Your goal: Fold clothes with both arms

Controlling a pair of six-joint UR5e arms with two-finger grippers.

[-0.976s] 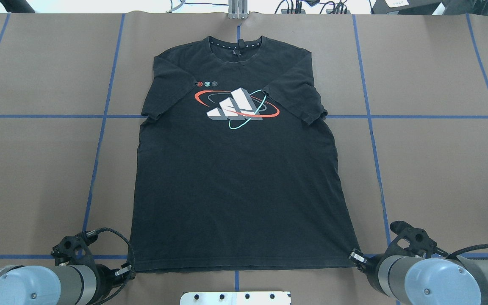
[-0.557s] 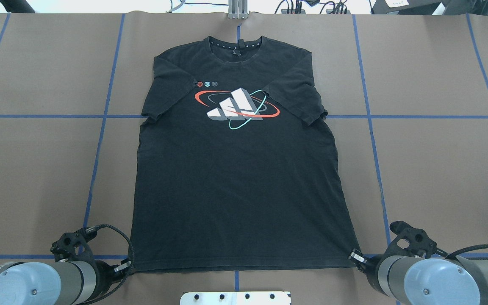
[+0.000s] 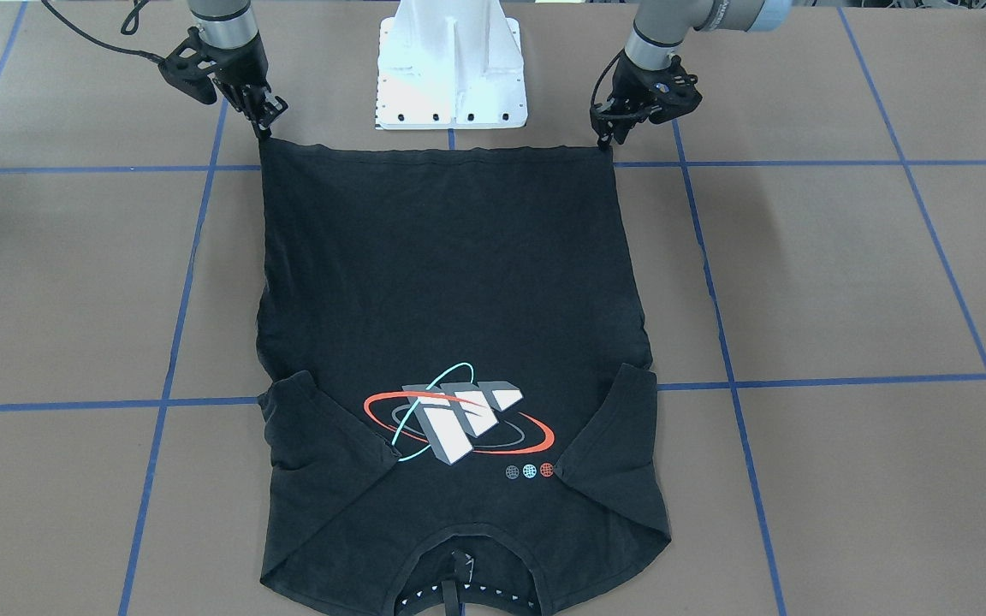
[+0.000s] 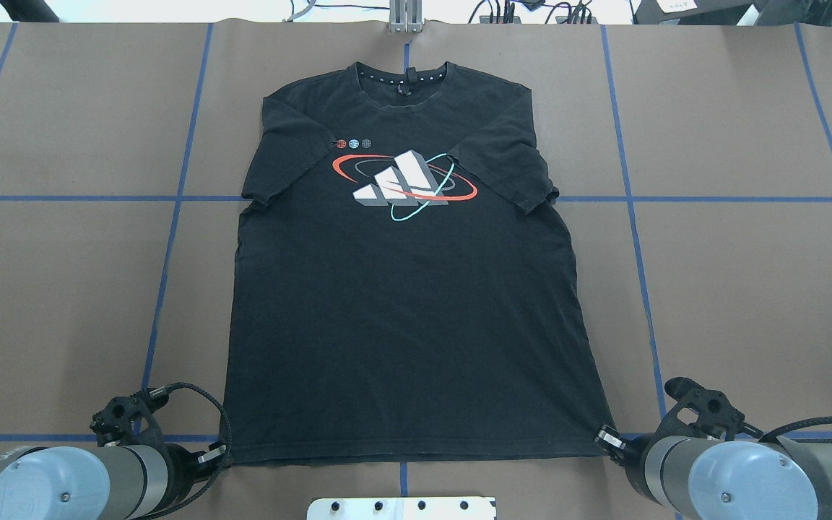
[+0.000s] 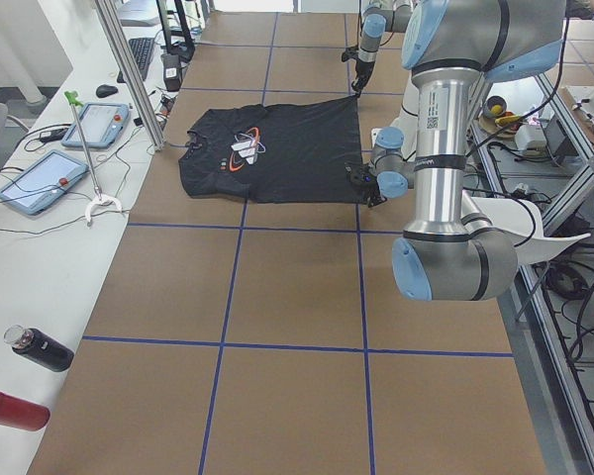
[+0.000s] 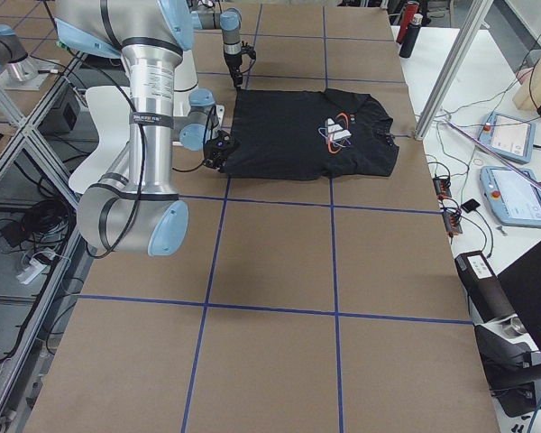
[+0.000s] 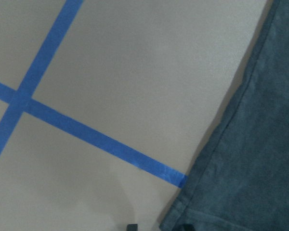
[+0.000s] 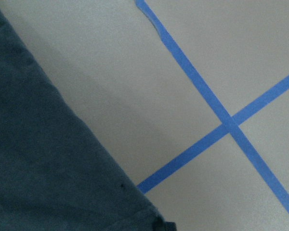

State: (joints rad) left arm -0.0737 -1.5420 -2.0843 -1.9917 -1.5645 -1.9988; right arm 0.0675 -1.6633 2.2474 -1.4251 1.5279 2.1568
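T-shirt (image 4: 401, 325) lies flat, print up, at mid-desk; the collar points away from the robot and the hem is nearest its base.

Step in hand: taking the two hem corners. Left gripper (image 4: 215, 456) is down at its own-side corner, right gripper (image 4: 606, 437) at the other, and each touches or is just beside the cloth. Hem is not lifted. Left gripper is still part open; right is shut, but cannot tell whether it holds fabric: the wrist views show only the corners and slivers of fingertip.

Next move, as judged: close the left gripper, confirm both pinches, then raise the two corners together and carry the hem toward the collar, keeping it taut and level.

Desk (image 4: 748, 289) is brown and matte, gridded with blue tape (image 4: 62, 198). White pedestal (image 3: 452, 68) stands between the arms. A side bench holds tablets (image 5: 40, 181) and bottles (image 5: 38, 348).
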